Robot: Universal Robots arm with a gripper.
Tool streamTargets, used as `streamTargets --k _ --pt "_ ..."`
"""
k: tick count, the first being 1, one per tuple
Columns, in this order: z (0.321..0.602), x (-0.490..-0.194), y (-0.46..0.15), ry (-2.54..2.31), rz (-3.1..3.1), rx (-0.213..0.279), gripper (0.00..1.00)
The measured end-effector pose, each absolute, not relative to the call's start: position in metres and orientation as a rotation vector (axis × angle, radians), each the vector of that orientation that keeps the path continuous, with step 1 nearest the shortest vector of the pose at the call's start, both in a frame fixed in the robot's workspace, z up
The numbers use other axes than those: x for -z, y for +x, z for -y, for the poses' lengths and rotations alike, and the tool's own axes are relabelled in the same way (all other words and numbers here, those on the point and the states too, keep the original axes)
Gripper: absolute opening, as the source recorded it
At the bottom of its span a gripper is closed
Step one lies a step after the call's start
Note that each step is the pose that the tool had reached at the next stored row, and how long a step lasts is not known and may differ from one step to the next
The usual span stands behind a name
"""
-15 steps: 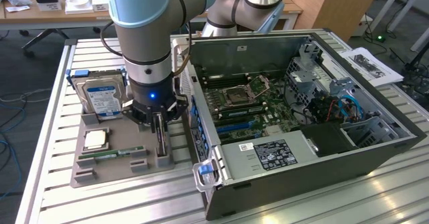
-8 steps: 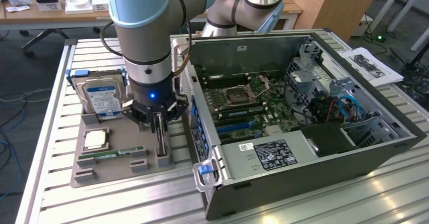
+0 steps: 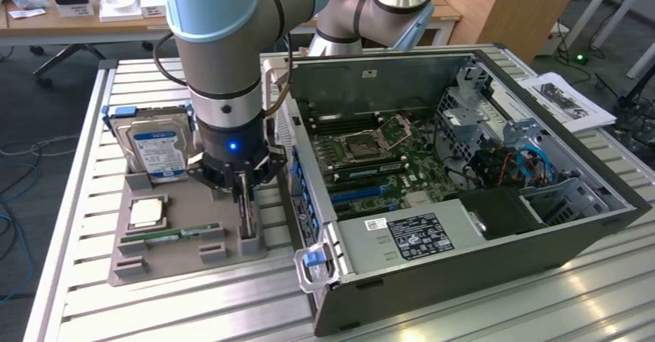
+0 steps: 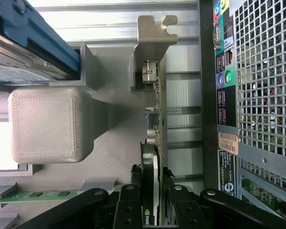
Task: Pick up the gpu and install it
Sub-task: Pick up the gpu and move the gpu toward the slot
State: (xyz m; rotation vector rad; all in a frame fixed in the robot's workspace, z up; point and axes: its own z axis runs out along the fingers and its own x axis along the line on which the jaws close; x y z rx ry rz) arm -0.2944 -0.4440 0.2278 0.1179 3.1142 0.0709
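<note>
- The gpu [image 4: 156,109] is a thin flat card seen edge-on. It has a brownish board edge, small components, a black shroud and a silvery stamped metal bracket [image 4: 152,31] at one end.
- It stands on edge in a slot of the tray [image 3: 174,259], a matte grey plastic tray with fine ridged layer lines and blocky posts.
- The tray also carries a silver hard drive [image 3: 159,150] with a blue-white label and a narrow green RAM stick [image 3: 169,236].
- The table [image 3: 153,311] is ribbed aluminium; behind it are a wooden desk [image 3: 61,21] and loose cables on the floor.
- The card's long axis runs alongside the rear panel of the open computer case [image 3: 481,265], with the bracket end level with the coloured ports.
- The gripper [image 4: 152,174] is narrowed around the card, and its black fingers [image 4: 133,200] appear to press both faces.
</note>
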Motion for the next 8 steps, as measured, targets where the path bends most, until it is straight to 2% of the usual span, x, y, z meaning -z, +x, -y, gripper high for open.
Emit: streamTargets --k 8 --pt "0.4440 -0.2278 -0.2944 0.118 -3.114 -0.071 0.27"
